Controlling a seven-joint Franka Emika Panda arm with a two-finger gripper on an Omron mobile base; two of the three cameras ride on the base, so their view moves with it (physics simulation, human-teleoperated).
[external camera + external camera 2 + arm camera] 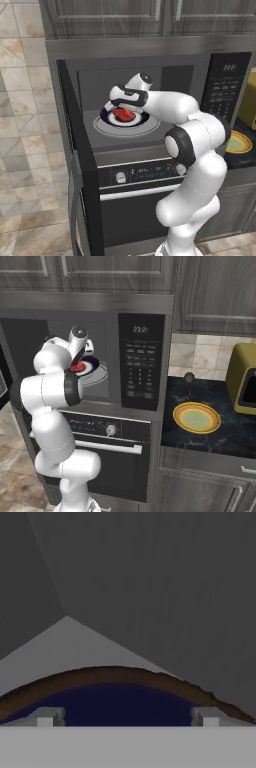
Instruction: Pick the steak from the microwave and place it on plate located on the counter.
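The microwave (pixel 220 90) stands open, its keypad panel (pixel 140 363) to the right of the cavity. On the turntable (pixel 107 127) lies a dark blue plate (pixel 142 119) with the red steak (pixel 125 115) on it. My gripper (pixel 121 106) hangs just over the steak inside the cavity, and I cannot tell whether it touches the meat. In the hand view the gripper (pixel 127 717) is open, its fingertips (pixel 47 716) wide apart over the dark blue plate (pixel 120 704). The yellow plate (pixel 196 417) sits on the dark counter (pixel 225 441) to the right.
The microwave door (pixel 75 130) is swung out to the left. An oven with knobs (pixel 120 176) sits below. On the counter stand a yellow boxy appliance (pixel 242 378) and a small dark shaker (pixel 188 377) behind the plate. Cabinets hang overhead.
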